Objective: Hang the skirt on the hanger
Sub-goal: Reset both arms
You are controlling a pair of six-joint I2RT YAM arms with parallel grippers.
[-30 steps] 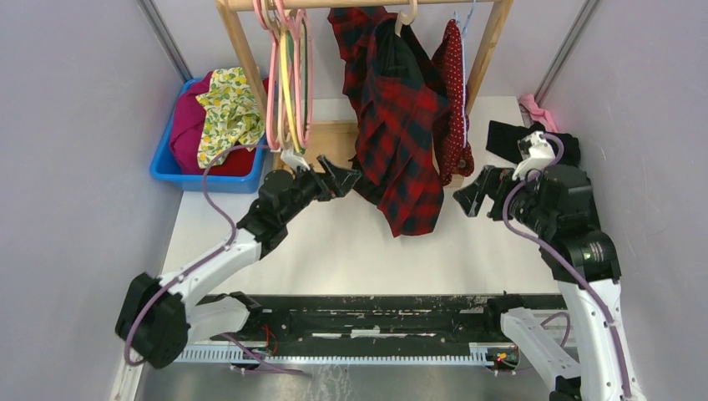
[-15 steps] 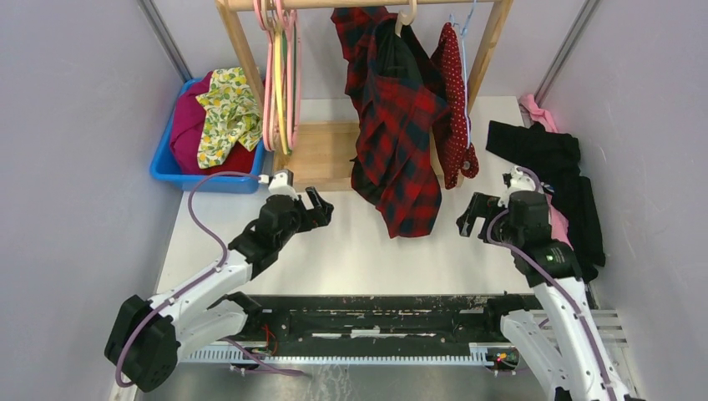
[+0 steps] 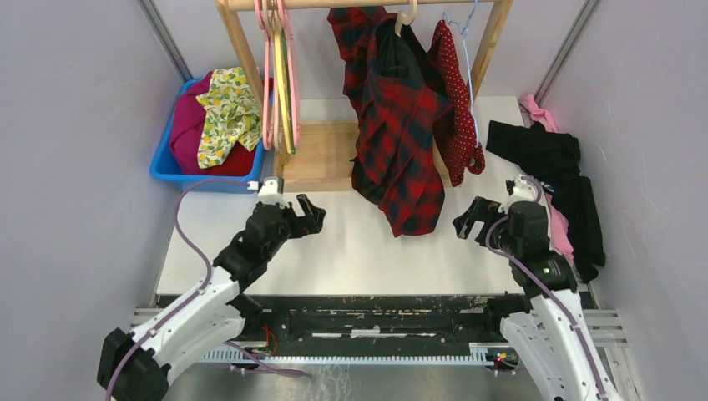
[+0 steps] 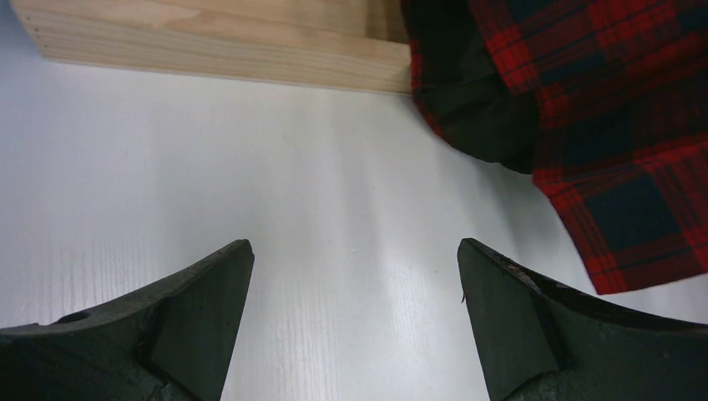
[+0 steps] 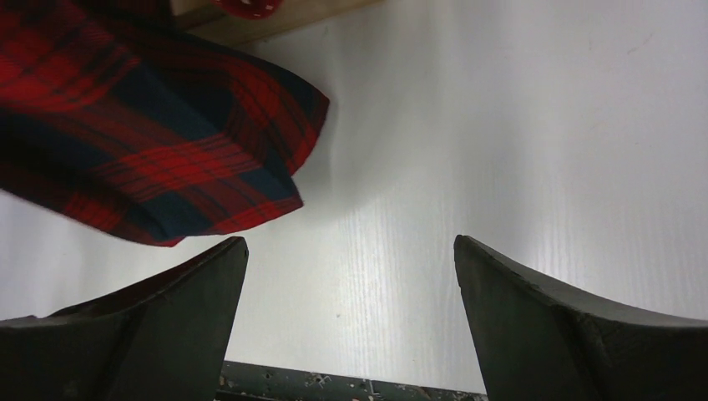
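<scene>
Skirt (image 3: 455, 109), the polka-dot one, is hanging off the thin lilac hanger (image 3: 469, 63) on the wooden rack (image 3: 493, 38), right beside the plaid garment (image 3: 401, 134). Both pincers are spread wide with nothing in them. The left gripper (image 3: 309, 215) and right gripper (image 3: 467, 219) hover low over the white table (image 3: 351, 251), one on each side of the plaid hem.
</scene>
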